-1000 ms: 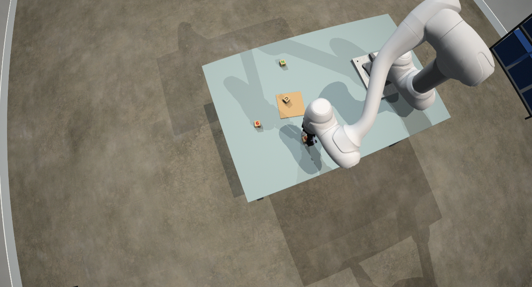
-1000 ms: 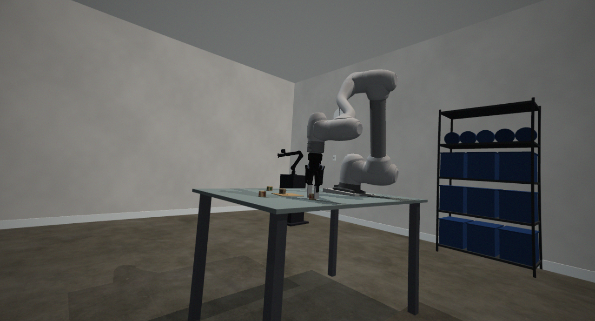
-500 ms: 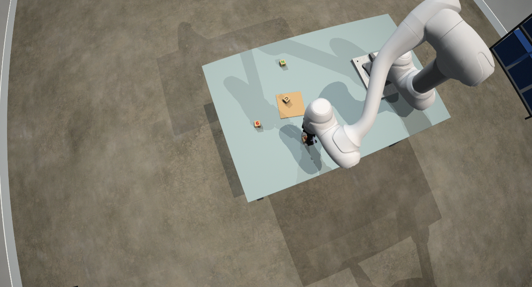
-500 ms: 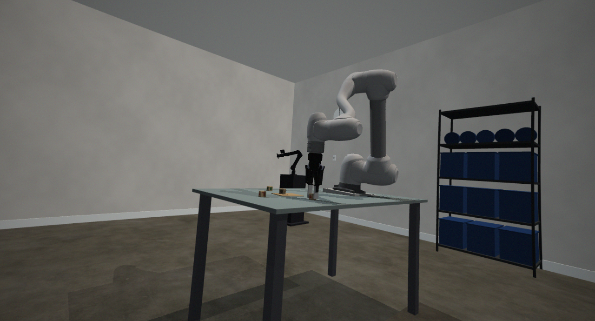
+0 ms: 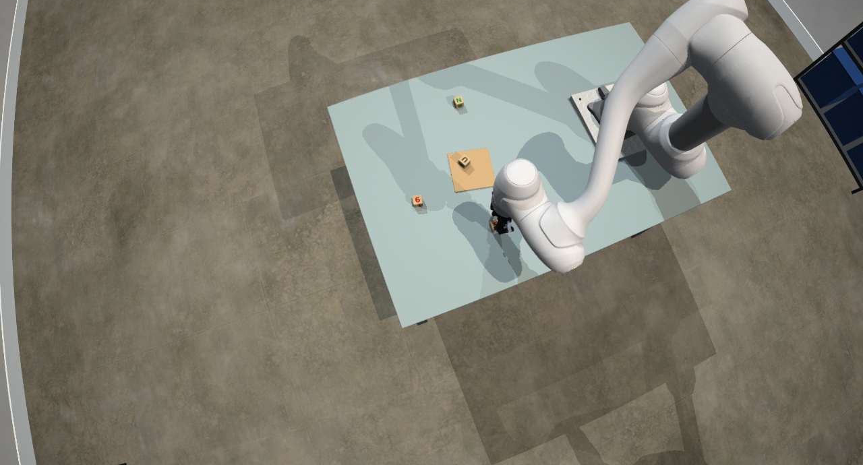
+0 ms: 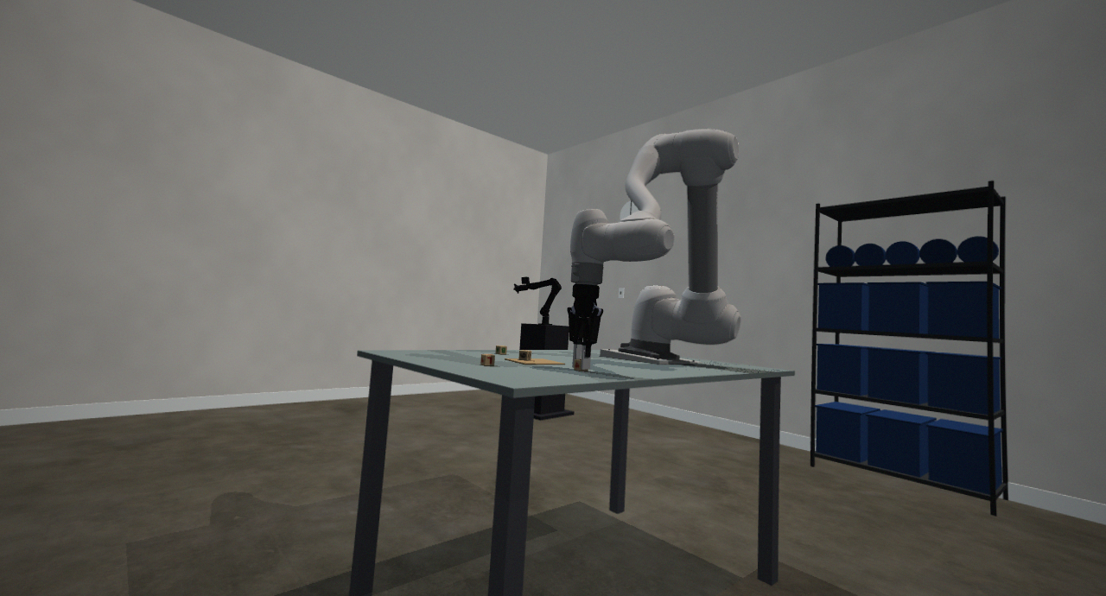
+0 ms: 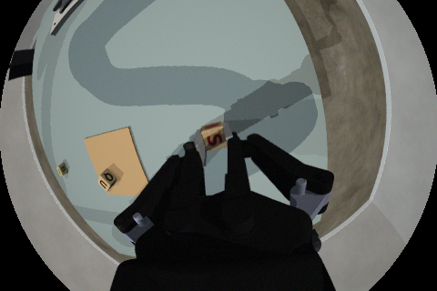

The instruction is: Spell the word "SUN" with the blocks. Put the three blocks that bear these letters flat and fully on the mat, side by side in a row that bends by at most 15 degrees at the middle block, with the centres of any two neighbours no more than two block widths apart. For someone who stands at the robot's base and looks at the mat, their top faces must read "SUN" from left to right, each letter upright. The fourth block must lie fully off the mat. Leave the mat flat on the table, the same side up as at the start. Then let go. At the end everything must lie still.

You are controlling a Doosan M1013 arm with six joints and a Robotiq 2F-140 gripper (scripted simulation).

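Note:
My gripper [image 5: 497, 223] [image 6: 581, 358] [image 7: 214, 134] points down at the table and is shut on the S block [image 5: 493, 224] [image 6: 577, 366] [image 7: 215, 141]. A red S shows on its top, with a fingertip at each side; any lift off the table is too small to tell. The orange mat [image 5: 474, 182] [image 6: 550, 361] [image 7: 114, 145] lies flat. The U block [image 5: 464, 160] [image 6: 524, 355] [image 7: 105, 184] sits turned on the mat, dark U up. The N block [image 5: 458, 101] [image 6: 501, 350] [image 7: 63, 169], green N up, and the block with a red 6 [image 5: 417, 200] [image 6: 486, 359] stand off the mat.
The pale table [image 5: 434, 269] [image 6: 464, 372] carries the arm's base plate [image 5: 582, 109] at its right end in the top view. A shelf rack [image 6: 905, 269] stands beyond the table, and a small black arm [image 6: 547, 307] is behind it.

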